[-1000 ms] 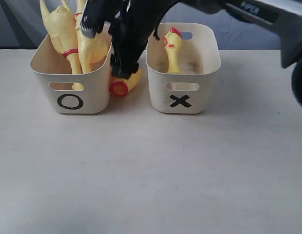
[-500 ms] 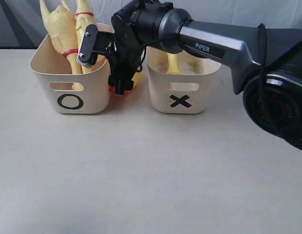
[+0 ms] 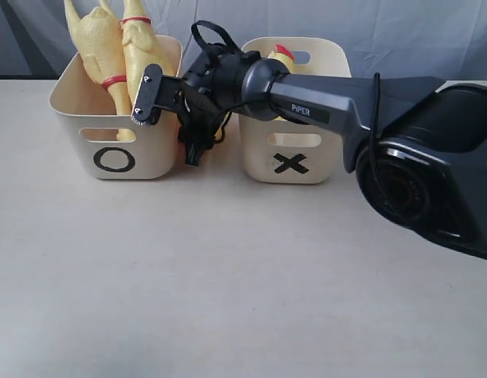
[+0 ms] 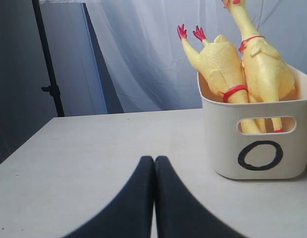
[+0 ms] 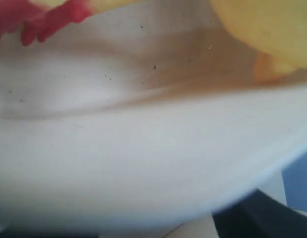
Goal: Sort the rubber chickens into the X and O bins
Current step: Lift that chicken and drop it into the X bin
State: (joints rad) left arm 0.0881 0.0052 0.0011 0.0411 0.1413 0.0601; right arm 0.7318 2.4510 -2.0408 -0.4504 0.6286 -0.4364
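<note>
The table (image 3: 227, 276) is a matte, pale, faintly grained surface. In the left wrist view the left gripper (image 4: 154, 163) shows two smooth black tapered fingers pressed flat together, well above the tabletop and apart from the bins.

The glossy dark right arm (image 3: 345, 102) stretches low from the right across the front of the X bin (image 3: 322, 157). The right gripper (image 3: 164, 138) has its fingers spread: one ribbed pad lies against the O bin (image 3: 78, 150) at its front corner, and the other points down into the gap between the two tubs. Whether anything lies between them is hidden.

Both bins are smooth cream plastic with rounded corners and slot handles. In the O bin stand an upside-down chicken (image 3: 97, 47), pimpled yellow rubber with red feet up, and an upright chicken (image 3: 141, 47). A small chicken (image 3: 278, 59) peeks from the X bin. A curtain (image 3: 400, 31) hangs behind.
</note>
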